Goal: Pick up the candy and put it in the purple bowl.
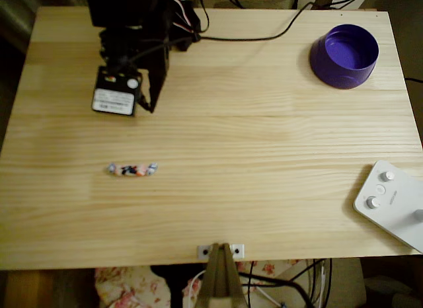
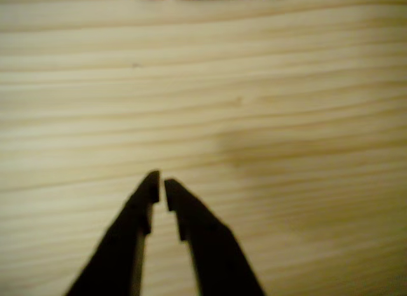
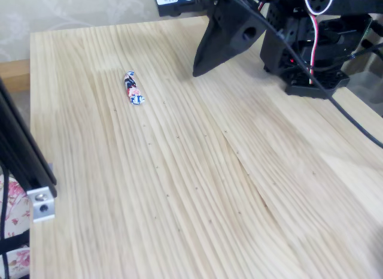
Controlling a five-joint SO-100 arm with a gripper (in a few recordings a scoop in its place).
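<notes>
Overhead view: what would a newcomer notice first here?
The black gripper near the table's top left, jaws nearly shut on nothing. Below it the small candy lies alone on the bare wood. The purple bowl sits far off at the top right corner.

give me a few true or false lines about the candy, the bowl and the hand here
1. The candy lies on the bare table. True.
2. The purple bowl holds the candy. False: the bowl has nothing in it.
3. The hand grips the candy. False: it is nearly shut on nothing, short of the candy.
4. In the overhead view the bowl sits at the table's upper right. True.
</notes>
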